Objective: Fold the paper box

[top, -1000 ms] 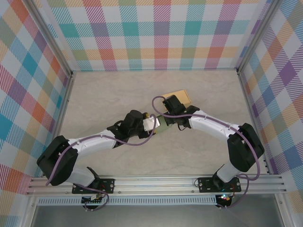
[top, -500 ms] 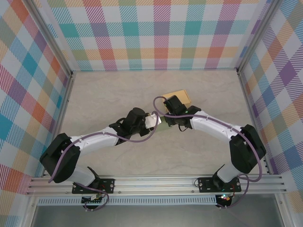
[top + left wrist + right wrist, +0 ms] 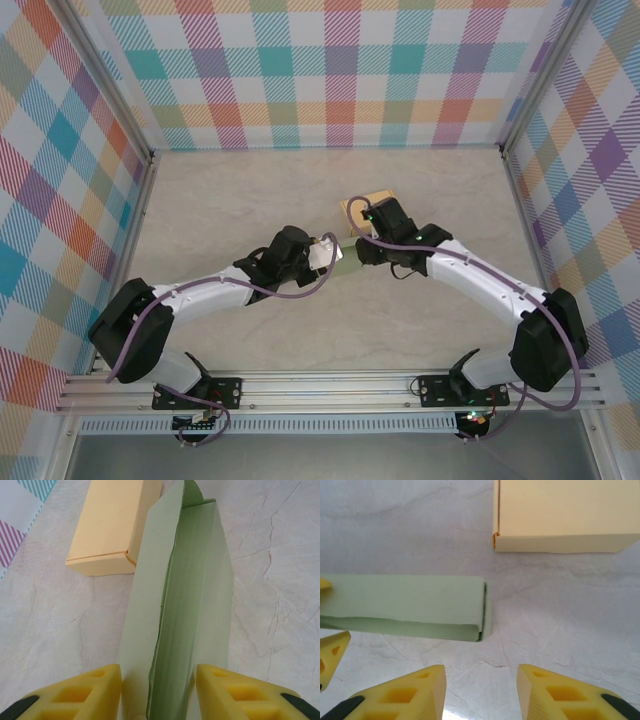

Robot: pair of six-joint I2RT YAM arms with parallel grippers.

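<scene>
Left wrist view pretty much tells it: one green paper box (image 3: 175, 595), mostly folded up with its walls raised around an open channel, standing on edge and running away from the camera. The left gripper (image 3: 156, 672) has it pinched, one yellow finger snug against each side, so it's closed about halfway onto the box. From the right wrist view the same green paper box (image 3: 405, 602) comes in from the left, its open end facing right.

Just beyond it there's a second box, a single tan box (image 3: 565, 515), fully closed and lying flat on the marbled table (image 3: 545, 610). It sits near the green one with a small gap between them, not touching.

The right gripper (image 3: 481, 672) is partly open, both yellow fingers (image 3: 410, 692) apart over bare table with nothing between them, just beside the green box's end.

So that's two boxes, two grippers, one grip.
</scene>
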